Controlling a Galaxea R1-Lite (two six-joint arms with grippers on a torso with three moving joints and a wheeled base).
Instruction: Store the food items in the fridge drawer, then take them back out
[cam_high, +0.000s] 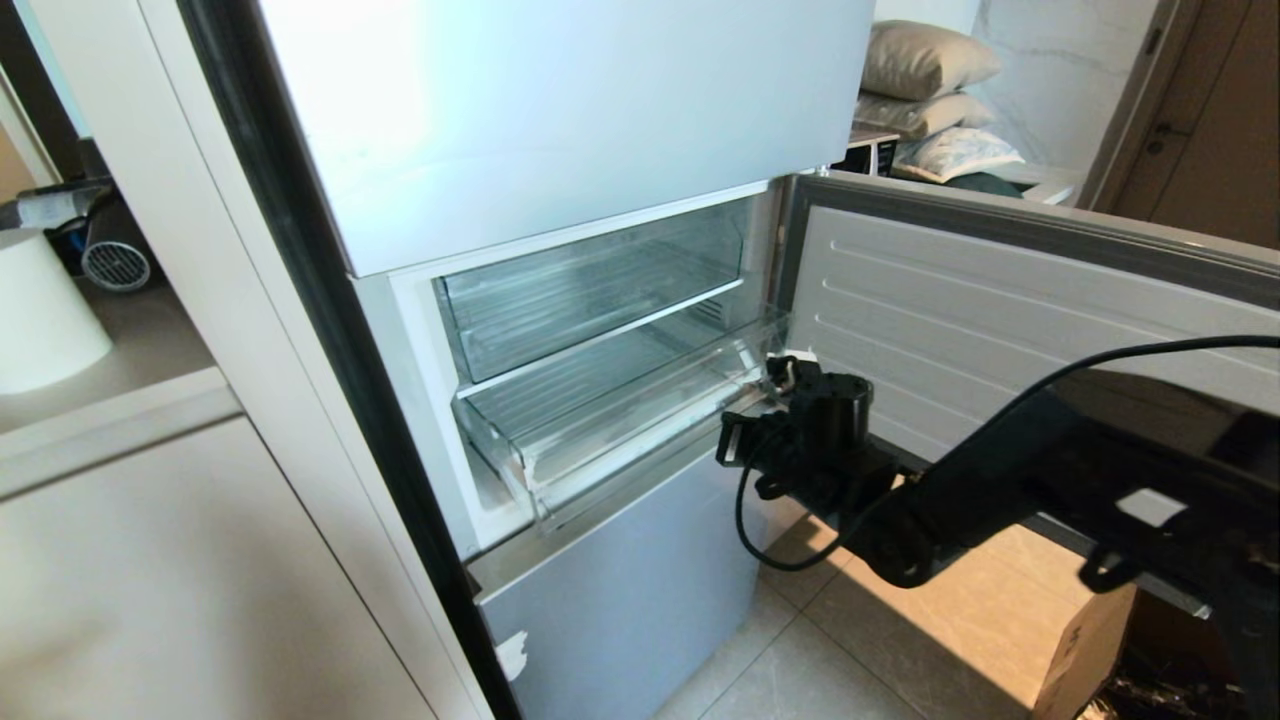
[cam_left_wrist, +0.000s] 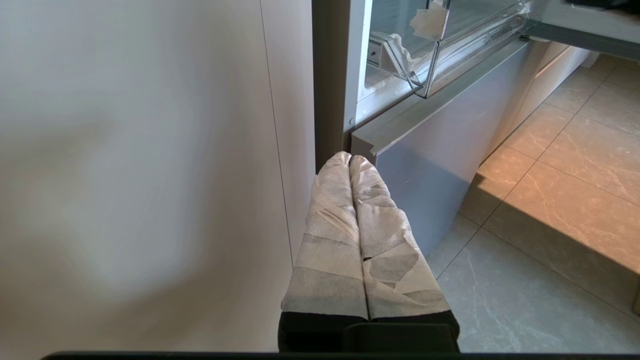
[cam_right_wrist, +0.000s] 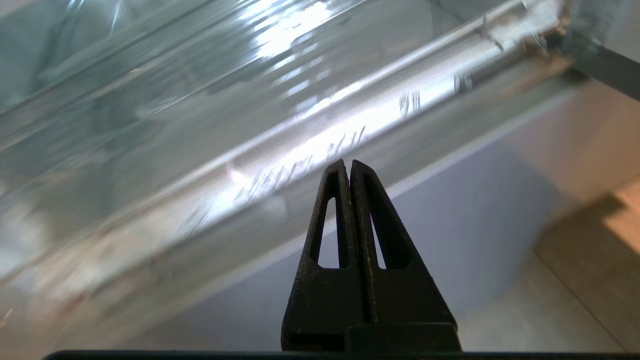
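Right gripper (cam_right_wrist: 350, 165) closed, empty, at drawer (cam_high: 600, 420) front, right corner. Push squarely; avoid skewing. No food visible.

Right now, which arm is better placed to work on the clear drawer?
Right. The right gripper, shut, is at the drawer front. The left gripper, also shut, hangs low beside the fridge's lower door.

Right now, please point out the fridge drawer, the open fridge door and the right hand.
fridge drawer (cam_high: 640, 415): head view, on its clear front wall.
fridge door (cam_high: 1000, 310): head view, on its white ribbed inner panel.
right hand (cam_right_wrist: 349, 167): right wrist view, at its closed fingertips.
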